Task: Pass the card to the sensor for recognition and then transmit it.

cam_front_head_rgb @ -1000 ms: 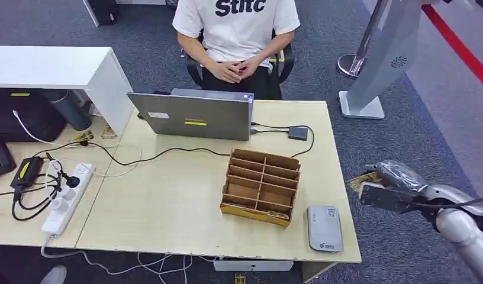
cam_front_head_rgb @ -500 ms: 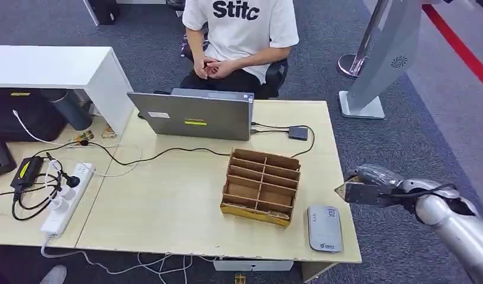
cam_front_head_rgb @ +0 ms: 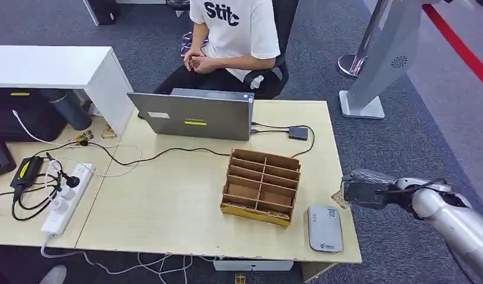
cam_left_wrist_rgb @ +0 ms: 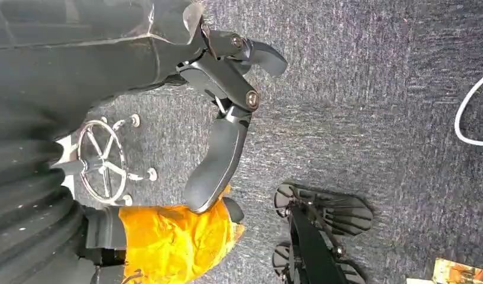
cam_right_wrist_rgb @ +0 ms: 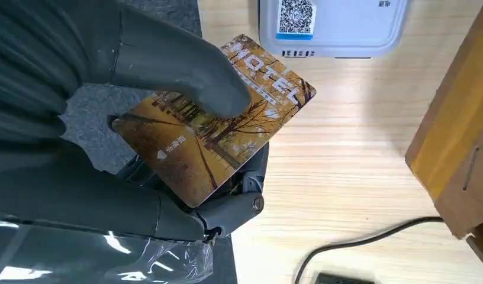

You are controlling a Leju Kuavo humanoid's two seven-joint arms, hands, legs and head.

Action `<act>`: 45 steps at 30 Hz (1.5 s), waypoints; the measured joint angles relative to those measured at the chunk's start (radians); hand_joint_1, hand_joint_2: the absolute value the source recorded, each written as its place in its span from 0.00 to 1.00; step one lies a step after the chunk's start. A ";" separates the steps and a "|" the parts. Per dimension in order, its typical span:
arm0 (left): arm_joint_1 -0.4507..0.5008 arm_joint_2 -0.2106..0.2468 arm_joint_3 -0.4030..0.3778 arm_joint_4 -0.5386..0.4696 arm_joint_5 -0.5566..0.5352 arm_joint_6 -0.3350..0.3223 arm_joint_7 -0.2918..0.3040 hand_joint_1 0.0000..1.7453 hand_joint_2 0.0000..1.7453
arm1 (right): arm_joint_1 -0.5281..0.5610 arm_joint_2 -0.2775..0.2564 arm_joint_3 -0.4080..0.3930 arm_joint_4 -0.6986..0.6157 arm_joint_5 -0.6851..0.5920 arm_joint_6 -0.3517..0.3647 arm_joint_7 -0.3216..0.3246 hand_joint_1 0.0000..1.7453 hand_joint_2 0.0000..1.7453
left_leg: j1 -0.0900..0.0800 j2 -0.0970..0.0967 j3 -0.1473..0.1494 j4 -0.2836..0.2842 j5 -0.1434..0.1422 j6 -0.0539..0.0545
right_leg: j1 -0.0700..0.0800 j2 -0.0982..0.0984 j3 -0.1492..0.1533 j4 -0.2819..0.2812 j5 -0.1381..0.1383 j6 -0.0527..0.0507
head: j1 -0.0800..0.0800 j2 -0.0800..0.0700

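Note:
My right hand (cam_front_head_rgb: 366,190) hangs over the desk's right edge, just beyond the grey card sensor (cam_front_head_rgb: 324,228) that lies flat near the front right corner. It pinches a brown hotel card (cam_right_wrist_rgb: 218,115) between the thumb and the fingers beneath; a corner of the card (cam_front_head_rgb: 338,198) peeks out under the hand. In the right wrist view the sensor (cam_right_wrist_rgb: 332,25) with its QR label lies a short way past the card's tip. My left hand (cam_left_wrist_rgb: 227,112) hangs over the carpet with its fingers apart and nothing in them.
A wooden compartment box (cam_front_head_rgb: 261,186) stands left of the sensor. A laptop (cam_front_head_rgb: 192,113) sits at the desk's far side with a small adapter (cam_front_head_rgb: 298,132) and cables. A person (cam_front_head_rgb: 233,35) sits behind the desk, turned sideways. A power strip (cam_front_head_rgb: 66,197) lies left.
My right hand has carried the card leftward from beside the desk to over its right edge, closer to the sensor. The person has turned in the chair toward the left.

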 joint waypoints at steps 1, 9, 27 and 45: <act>0.000 0.000 -0.002 0.000 -0.001 0.000 0.000 0.00 1.00 | -0.002 0.000 0.004 0.002 -0.003 0.001 -0.002 1.00 1.00 | 0.000 0.000 0.000 0.000 0.000 0.000 | 0.000 0.000 0.000 0.000 0.000 0.000 | 0.000 0.000; -0.007 0.001 -0.014 0.000 -0.002 -0.001 0.010 0.00 1.00 | -0.046 -0.008 0.072 0.023 -0.052 0.033 -0.008 1.00 1.00 | 0.000 0.000 0.000 0.000 0.000 0.000 | 0.000 0.000 0.000 0.000 0.000 0.000 | 0.000 0.000; -0.022 0.005 -0.042 0.000 -0.015 0.000 0.028 0.00 1.00 | -0.110 0.028 0.204 0.082 -0.075 0.053 -0.024 1.00 1.00 | 0.000 0.000 0.000 0.000 0.000 0.000 | 0.000 0.000 0.000 0.000 0.000 0.000 | 0.000 0.000; -0.006 0.005 -0.045 0.000 0.037 0.003 -0.002 0.00 1.00 | -0.018 0.030 0.078 -0.007 -0.040 -0.306 0.063 1.00 1.00 | 0.000 0.000 0.000 0.000 0.000 0.000 | 0.000 0.000 0.000 0.000 0.000 0.000 | 0.000 0.000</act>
